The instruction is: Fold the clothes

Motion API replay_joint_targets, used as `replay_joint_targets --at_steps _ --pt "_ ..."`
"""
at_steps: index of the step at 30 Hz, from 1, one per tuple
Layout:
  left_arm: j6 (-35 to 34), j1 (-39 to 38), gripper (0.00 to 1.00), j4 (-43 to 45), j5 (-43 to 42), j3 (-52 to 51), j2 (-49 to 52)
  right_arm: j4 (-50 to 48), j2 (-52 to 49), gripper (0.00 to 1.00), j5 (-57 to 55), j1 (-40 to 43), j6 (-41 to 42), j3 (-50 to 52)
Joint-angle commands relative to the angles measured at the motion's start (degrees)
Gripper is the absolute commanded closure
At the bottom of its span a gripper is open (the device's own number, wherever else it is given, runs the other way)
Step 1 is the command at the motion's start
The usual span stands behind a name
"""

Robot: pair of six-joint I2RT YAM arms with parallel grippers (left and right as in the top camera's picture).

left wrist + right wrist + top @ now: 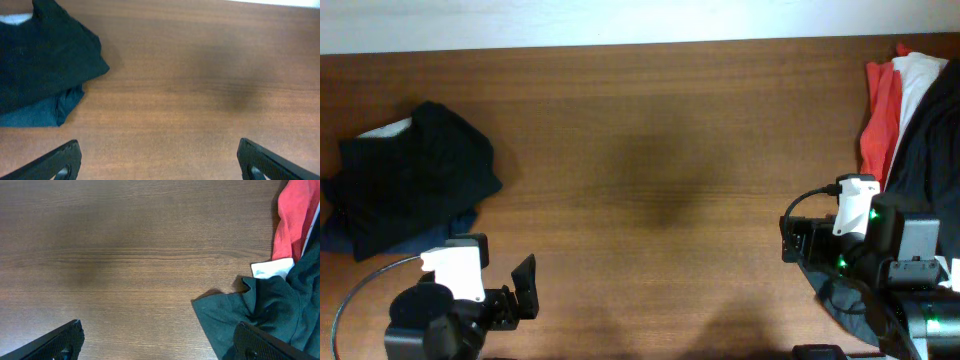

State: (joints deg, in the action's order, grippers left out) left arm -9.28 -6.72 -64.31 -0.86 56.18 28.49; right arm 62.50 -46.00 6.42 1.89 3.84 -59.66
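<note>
A brown wooden bench (pixel 650 120), seen from above. The loose heap of red, white and dark green garments (pixel 905 100) lies along the bench's right edge. Its long axis runs from the far edge toward the robot. My right arm (pixel 875 240) sits at the heap's near end. The right jaws are spread wide and empty, with a dark green cloth corner (pixel 250 310) just to their right. My left arm (pixel 460 300), left jaws also spread and empty, is well apart from that heap, near a stack of black and dark blue clothes (pixel 410 185). I judge the right arm better placed to reach.
</note>
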Motion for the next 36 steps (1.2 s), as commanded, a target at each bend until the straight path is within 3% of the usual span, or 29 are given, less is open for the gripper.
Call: replay_joint_targets --at_steps 1,5,9,17,20,25,29,34,36 --pt "-0.52 -0.04 0.01 -2.34 0.17 -0.59 -0.2 -0.15 -1.9 0.01 -1.09 0.02 -0.39 0.35" --pt "-0.52 -0.04 0.01 -6.36 0.17 -0.59 -0.2 -0.15 -5.25 0.01 -1.09 0.0 -0.39 0.37" --pt "-0.52 -0.04 0.01 -7.76 0.15 -0.59 -0.2 -2.01 -0.24 0.01 -2.6 0.0 -0.42 1.01" --pt "-0.52 -0.04 0.01 -7.76 0.15 -0.59 -0.2 -25.33 36.7 0.01 -1.92 -1.55 -0.35 29.27" --pt "-0.52 -0.04 0.01 -7.76 0.15 -0.59 -0.2 -34.14 45.94 0.01 -1.53 -1.57 -0.35 37.86" --pt "-0.52 -0.04 0.01 -7.76 0.17 -0.59 -0.2 -57.07 45.79 0.01 -3.96 -3.34 -0.39 50.34" --pt "-0.52 -0.04 0.01 -7.76 0.15 -0.59 -0.2 -68.5 45.79 0.01 -3.21 -3.43 -0.37 58.29" --pt "-0.52 -0.04 0.01 -7.76 0.15 -0.59 -0.2 -57.88 45.79 0.01 -4.74 -3.43 -0.57 59.34" --pt "-0.52 -0.04 0.01 -7.76 0.15 -0.59 -0.2 -58.07 45.79 0.01 -4.74 -3.43 -0.57 59.34"
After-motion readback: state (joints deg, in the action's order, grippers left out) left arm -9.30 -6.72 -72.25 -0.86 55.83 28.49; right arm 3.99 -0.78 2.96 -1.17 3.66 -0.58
